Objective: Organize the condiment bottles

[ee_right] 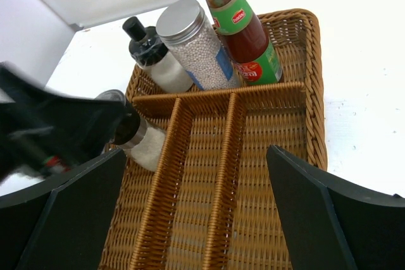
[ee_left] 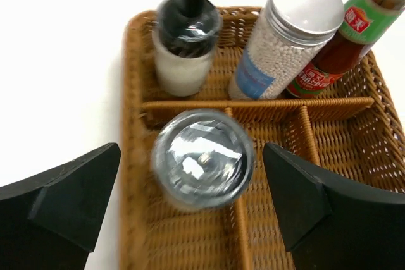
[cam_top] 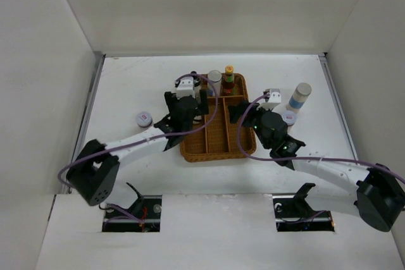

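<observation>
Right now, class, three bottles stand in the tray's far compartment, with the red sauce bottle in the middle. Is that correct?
Not quite. Three do stand in the far compartment of the wicker tray, but the grey-lidded jar is in the middle, between the black-capped bottle and the red sauce bottle. The right wrist view shows it.

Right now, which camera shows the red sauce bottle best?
The right wrist view: the red bottle shows nearly whole and close, yellow cap to labels. The left wrist view crops the bottle at the frame's corner; the top view shows the bottle tiny, from above.
</observation>
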Robot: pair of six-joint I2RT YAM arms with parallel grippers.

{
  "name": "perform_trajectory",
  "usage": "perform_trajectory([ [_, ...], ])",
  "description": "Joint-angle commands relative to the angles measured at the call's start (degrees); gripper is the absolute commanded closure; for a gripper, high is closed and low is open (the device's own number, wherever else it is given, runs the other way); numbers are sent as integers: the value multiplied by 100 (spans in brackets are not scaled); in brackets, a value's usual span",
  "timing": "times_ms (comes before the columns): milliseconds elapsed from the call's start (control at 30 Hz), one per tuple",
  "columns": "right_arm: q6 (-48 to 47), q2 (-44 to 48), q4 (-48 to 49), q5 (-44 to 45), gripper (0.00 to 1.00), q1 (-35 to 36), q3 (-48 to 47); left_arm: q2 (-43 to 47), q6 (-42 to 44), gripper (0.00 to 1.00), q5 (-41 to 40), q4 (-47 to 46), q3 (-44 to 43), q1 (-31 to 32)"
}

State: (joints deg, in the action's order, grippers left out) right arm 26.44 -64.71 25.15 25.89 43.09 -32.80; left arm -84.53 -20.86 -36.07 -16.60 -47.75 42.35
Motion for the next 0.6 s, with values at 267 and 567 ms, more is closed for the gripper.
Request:
perform_trajectory([
  [267,63,20,395,-14,0,-33,36,2520,-1199,0,-499,2581,862,-1240],
  [567,63,20,395,-40,0,-25,28,1845,-1219,2,-707,2373,1154,-1822],
])
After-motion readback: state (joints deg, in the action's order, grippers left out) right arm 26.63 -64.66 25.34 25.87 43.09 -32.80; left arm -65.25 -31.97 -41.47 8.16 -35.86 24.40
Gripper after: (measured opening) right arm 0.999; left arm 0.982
